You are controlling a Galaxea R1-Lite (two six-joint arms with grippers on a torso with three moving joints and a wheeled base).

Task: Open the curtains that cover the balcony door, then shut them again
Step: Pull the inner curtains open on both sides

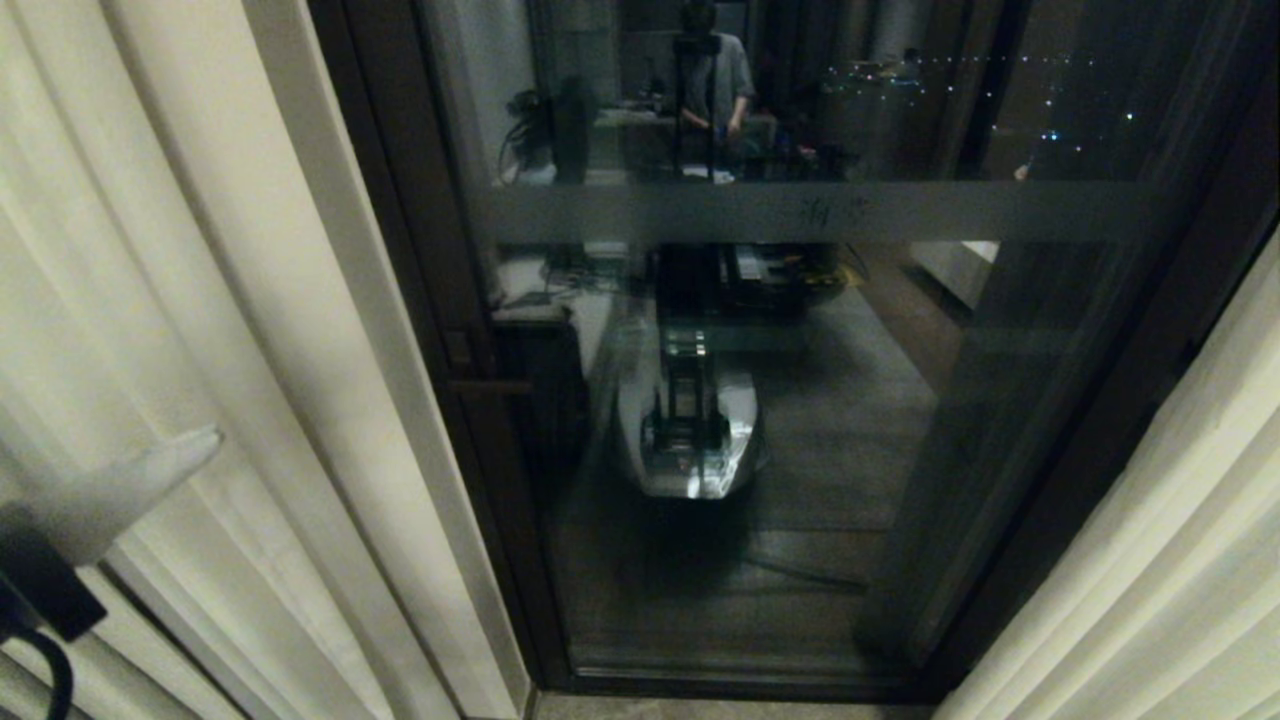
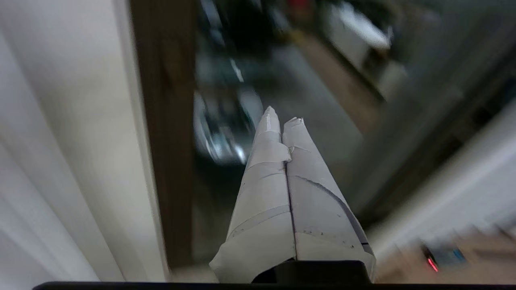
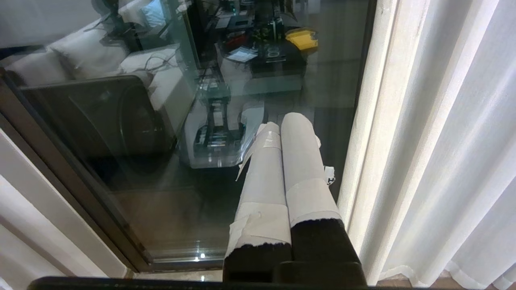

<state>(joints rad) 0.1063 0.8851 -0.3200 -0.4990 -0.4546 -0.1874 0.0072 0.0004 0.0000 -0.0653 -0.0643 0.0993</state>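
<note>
The curtains (image 1: 200, 300) are drawn apart: one cream pleated panel hangs along the left edge of the balcony door (image 1: 800, 420), and the other panel (image 1: 1150, 560) hangs at the door's lower right. The door's dark frame (image 1: 420, 300) and reflective glass are uncovered between them, with a frosted band (image 1: 800, 212) running across the pane. The glass reflects the robot's pale base (image 1: 690, 440) and a person (image 1: 715, 85) standing in the room behind.

The left end effector (image 1: 190, 445), its fingers wrapped in white tape, is at the lower left in front of the left panel, pressed fully together and holding nothing. In its wrist view the closed tips (image 2: 282, 121) point toward the door glass beside the frame.

The right end effector (image 3: 288, 121) is likewise closed and empty, just beside the right panel's inner edge (image 3: 375, 121), its tips toward the glass.
</note>
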